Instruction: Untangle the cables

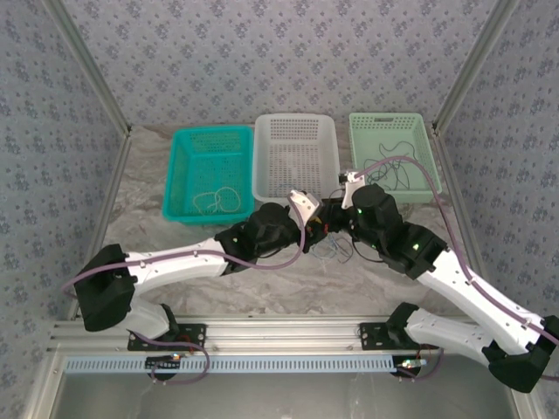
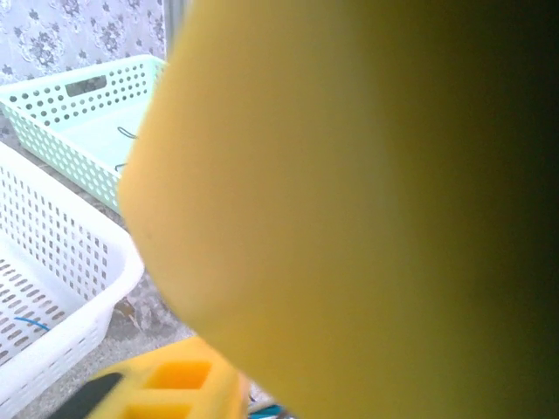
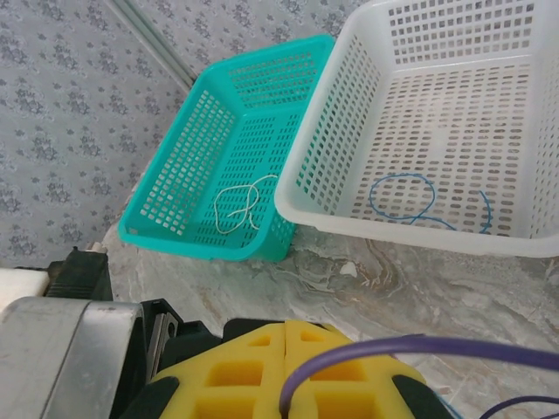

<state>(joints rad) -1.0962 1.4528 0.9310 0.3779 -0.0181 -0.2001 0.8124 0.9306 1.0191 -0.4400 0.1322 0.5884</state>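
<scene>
Cream cable (image 3: 238, 208) is being carried by the teal basket (image 3: 175, 148), blue cable (image 3: 402, 196) by the white basket (image 3: 325, 131), black cable (image 1: 397, 166) by the green basket (image 1: 389, 120). Pale tangle (image 1: 336, 249) is lying on the desk (image 1: 288, 284) beneath both pincers. Right pincer (image 3: 286, 349) is being shown fully shut; left pincer (image 1: 316, 225) is partly open.

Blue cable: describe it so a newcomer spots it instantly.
Three perforated plastic baskets stand in a row; take the white middle basket. On its floor lies a thin blue wire curled in a loop. The teal basket holds a cream wire, the green basket dark wire.
</scene>
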